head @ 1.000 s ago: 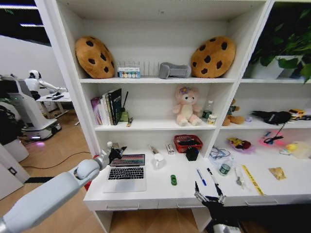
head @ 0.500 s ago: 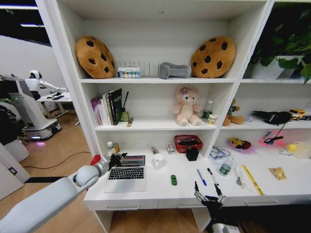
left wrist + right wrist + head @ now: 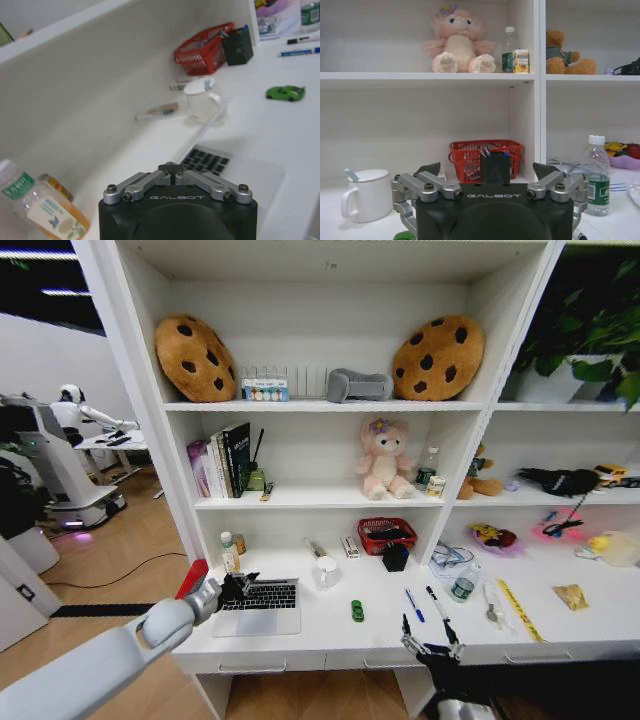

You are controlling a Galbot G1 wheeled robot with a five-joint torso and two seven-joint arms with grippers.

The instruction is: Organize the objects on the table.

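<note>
Our left gripper (image 3: 240,587), fingertips pressed together on nothing, sits at the back left corner of the silver laptop with black keys (image 3: 260,606) on the long white desk (image 3: 330,635). Just beyond it we see the white mug (image 3: 204,101), then the tiny green toy car (image 3: 285,92) farther along the desk, well apart. Our right gripper (image 3: 430,638) hangs at the desk's front edge with fingers spread apart; the blue pen (image 3: 414,604) and black pen (image 3: 436,601) lie just behind it.
</note>
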